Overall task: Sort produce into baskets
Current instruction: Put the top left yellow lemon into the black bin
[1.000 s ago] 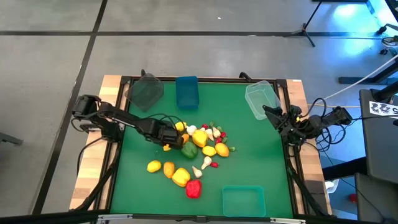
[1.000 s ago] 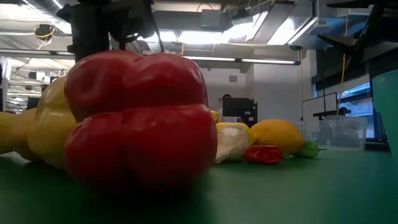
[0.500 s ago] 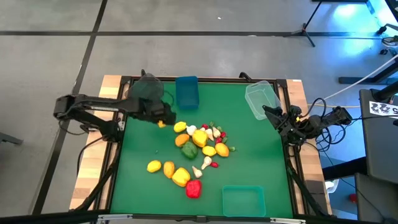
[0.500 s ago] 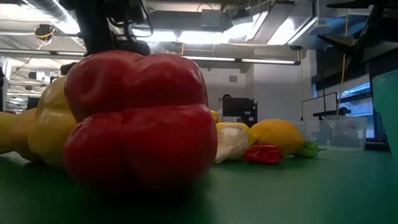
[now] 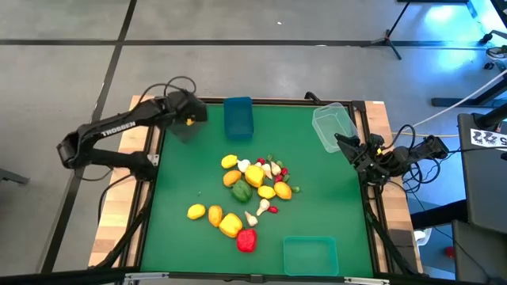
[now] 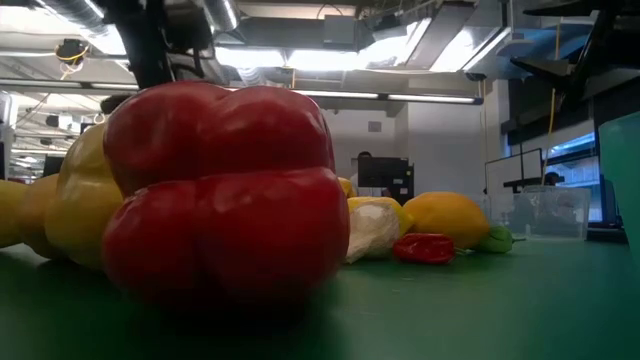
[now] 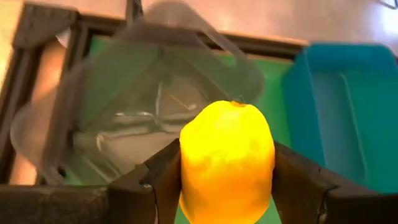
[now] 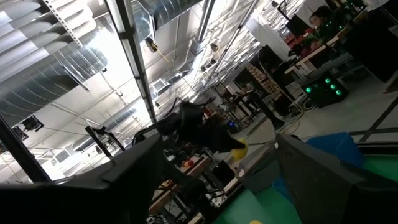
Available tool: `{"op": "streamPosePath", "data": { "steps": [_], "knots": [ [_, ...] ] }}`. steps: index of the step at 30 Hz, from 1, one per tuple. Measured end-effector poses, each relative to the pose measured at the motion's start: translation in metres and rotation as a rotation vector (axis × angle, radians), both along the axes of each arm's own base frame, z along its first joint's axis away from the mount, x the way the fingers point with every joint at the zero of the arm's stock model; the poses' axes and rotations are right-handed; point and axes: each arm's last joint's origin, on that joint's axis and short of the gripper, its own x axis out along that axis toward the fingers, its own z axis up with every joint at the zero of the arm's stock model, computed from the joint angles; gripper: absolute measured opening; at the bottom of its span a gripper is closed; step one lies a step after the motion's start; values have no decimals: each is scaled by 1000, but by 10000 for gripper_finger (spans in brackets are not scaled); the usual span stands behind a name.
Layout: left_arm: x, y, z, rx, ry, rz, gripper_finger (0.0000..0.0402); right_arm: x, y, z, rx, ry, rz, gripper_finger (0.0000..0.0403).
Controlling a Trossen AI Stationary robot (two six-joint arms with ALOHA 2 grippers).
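My left gripper [image 5: 190, 120] is shut on a yellow round fruit [image 7: 227, 162] above the dark grey translucent basket [image 7: 130, 112] at the table's far left corner. The blue basket [image 5: 238, 117] stands just right of it, the clear basket [image 5: 333, 125] at the far right, the teal basket [image 5: 310, 255] at the near edge. The remaining produce lies in a pile [image 5: 253, 178] mid-table: yellow fruits, yellow, green and red peppers, white garlic pieces. The red pepper [image 6: 220, 190] fills the low view. My right gripper [image 5: 348, 146] waits open at the right edge, by the clear basket. My left gripper pinches the yellow fruit by two opposite sides [image 7: 186, 168] between its two fingers [image 7: 163, 180]. The fingers slant downward from the table's left side. The fruit is lifted clear, above the open top of the dark grey basket.
A black frame [image 5: 150, 170] rims the green mat. In the low view a garlic piece [image 6: 375, 230], a yellow fruit [image 6: 450, 215] and a small red bit [image 6: 425, 247] lie behind the red pepper. Bare mat lies between the pile and the teal basket.
My left gripper has risen from the pile with the yellow fruit and swung toward the table's far left corner, turning as it went. It now hangs over the dark grey basket, still shut on the fruit. The pile has stayed in place.
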Motion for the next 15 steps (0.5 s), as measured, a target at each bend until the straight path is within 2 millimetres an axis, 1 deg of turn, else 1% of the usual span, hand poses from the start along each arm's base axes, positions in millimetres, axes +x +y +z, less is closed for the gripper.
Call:
{"op": "streamPosePath", "data": {
  "steps": [4,8,11,15],
  "knots": [
    [-4,26,-8,16,35,43,196,0,0,0,0,0,0,303],
    [-11,47,-23,-38,86,122,196,0,0,0,4,-2,2,303],
    [-11,61,-34,-70,97,110,196,0,0,0,5,-3,2,303],
    [-9,76,-46,-102,62,89,196,0,0,0,7,-4,3,303]
  ]
}}
